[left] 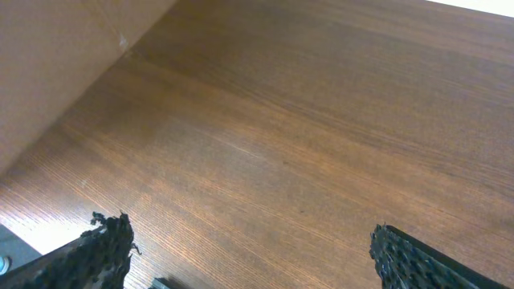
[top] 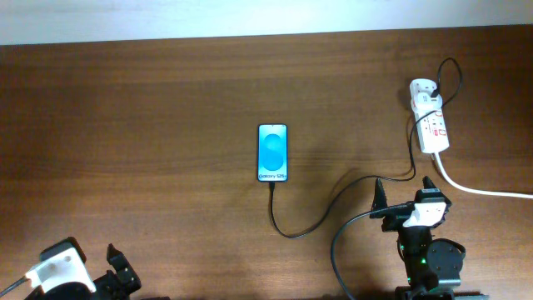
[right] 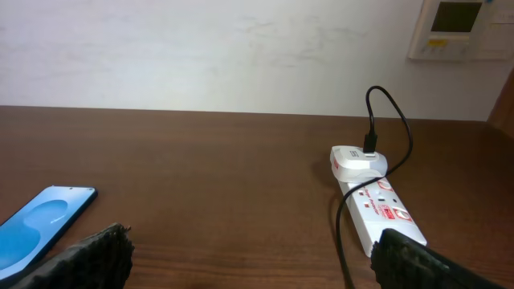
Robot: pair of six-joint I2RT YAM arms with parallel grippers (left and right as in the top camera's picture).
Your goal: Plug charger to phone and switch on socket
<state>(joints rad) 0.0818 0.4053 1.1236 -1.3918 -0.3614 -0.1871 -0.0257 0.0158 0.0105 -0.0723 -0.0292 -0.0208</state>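
Tabletop (top: 125, 100) holds phone (top: 272, 153) centrally, socket (top: 432, 127) well apart toward right edge.

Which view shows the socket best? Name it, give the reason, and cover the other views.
Right wrist: the socket is large there, red markings and white adapter plain, though its near end is hidden. Overhead shows all of it, but small. Left wrist shows only the table.

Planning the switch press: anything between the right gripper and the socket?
No solid obstacle. Only the thin charger cable crosses the gap between the open right gripper and the socket, running up to the adapter.
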